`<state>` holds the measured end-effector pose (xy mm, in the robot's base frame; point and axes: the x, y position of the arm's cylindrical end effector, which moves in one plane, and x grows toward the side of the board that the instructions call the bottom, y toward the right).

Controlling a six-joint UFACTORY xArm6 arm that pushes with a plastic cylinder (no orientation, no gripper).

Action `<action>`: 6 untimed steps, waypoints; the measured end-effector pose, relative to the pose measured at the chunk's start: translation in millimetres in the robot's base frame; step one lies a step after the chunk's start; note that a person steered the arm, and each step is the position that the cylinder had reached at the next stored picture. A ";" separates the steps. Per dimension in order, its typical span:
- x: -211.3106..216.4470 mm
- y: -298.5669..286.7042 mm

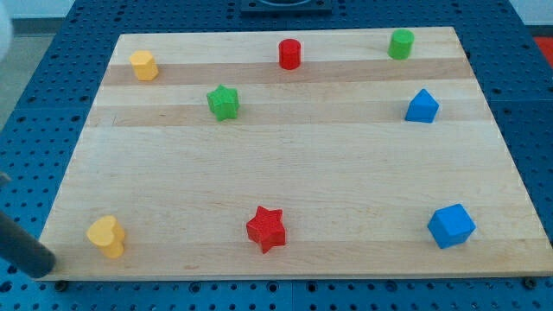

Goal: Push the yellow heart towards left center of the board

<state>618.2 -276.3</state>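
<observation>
Okay, yellow heart [106,237]: thick, glossy, flat on wooden board [285,173], bottom-left corner; my tip [43,271] bare, just left, apart.

My rod [22,246] enters from the view's left edge, so its upper part is cut off. My tip [47,269] sits over the board's [285,173] bottom-left corner, left of the yellow heart [106,237]. A dark fixture [285,5] is cropped at the view's top.
</observation>
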 end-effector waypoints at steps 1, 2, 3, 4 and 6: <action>0.1 39.9; 0.2 66.7; 0.2 69.3; -38.4 69.2; -188.3 87.5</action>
